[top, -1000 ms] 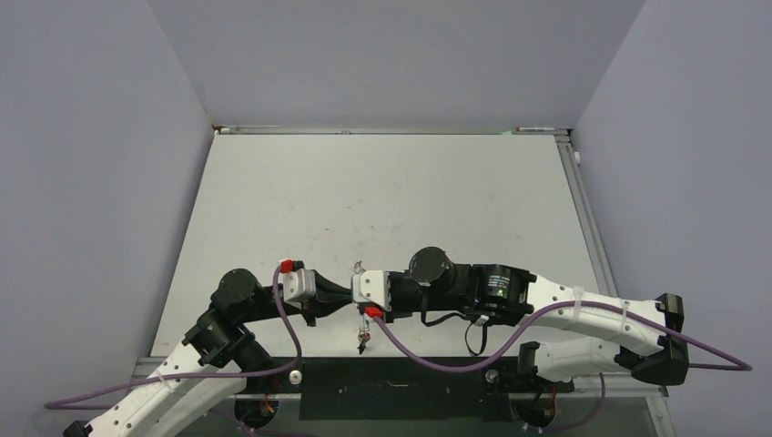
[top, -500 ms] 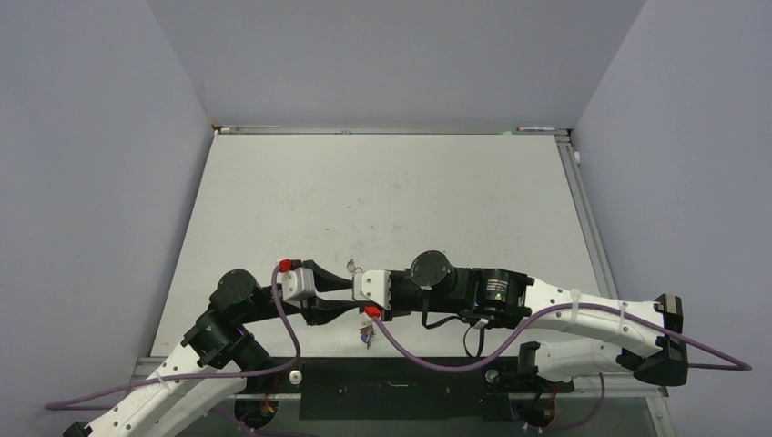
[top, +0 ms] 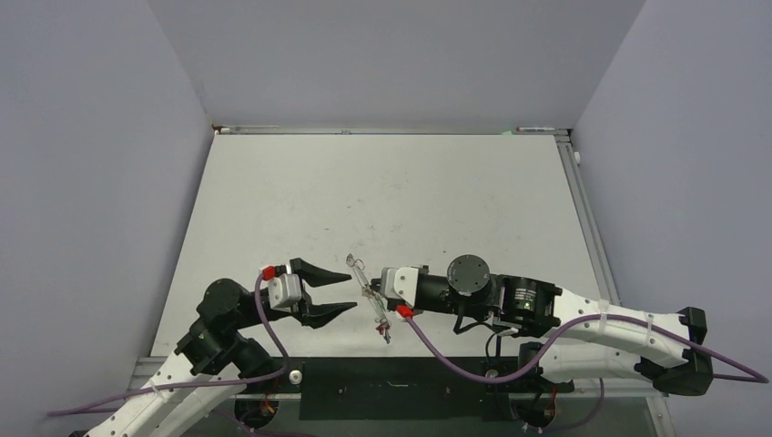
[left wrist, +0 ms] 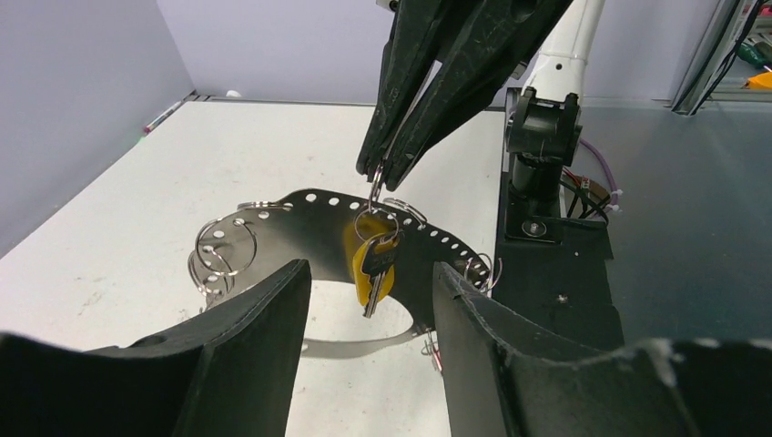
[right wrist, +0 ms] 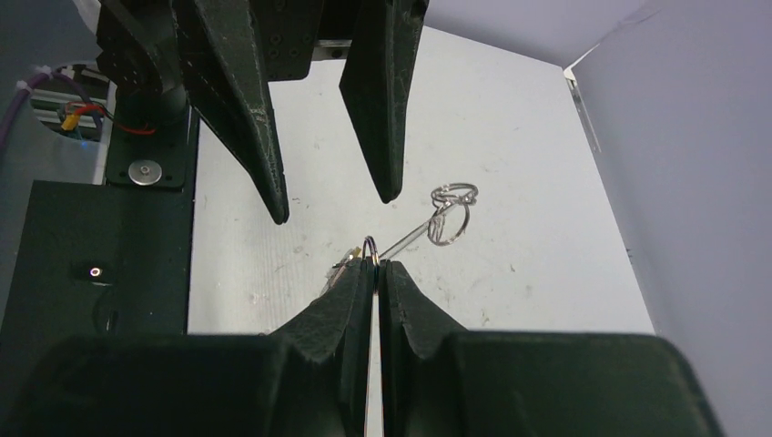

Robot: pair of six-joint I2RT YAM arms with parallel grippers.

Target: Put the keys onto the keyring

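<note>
The keyring is a shiny perforated metal band that hangs in the air, carrying several small wire rings. My right gripper is shut on it, pinching a small ring at its top edge. A key with a yellow tag dangles below that pinch. The right wrist view shows the keyring edge-on, running away from the right gripper. My left gripper is open, its fingers either side of the key but apart from it. From above, the left gripper sits just left of the keyring and the right gripper.
The white table stretches away behind both grippers, with purple walls around it. A black base plate lies along the near edge. The right arm's base post stands behind the keyring in the left wrist view.
My left gripper has opened. My right gripper has closed fully and moved up a little with the keyring.
</note>
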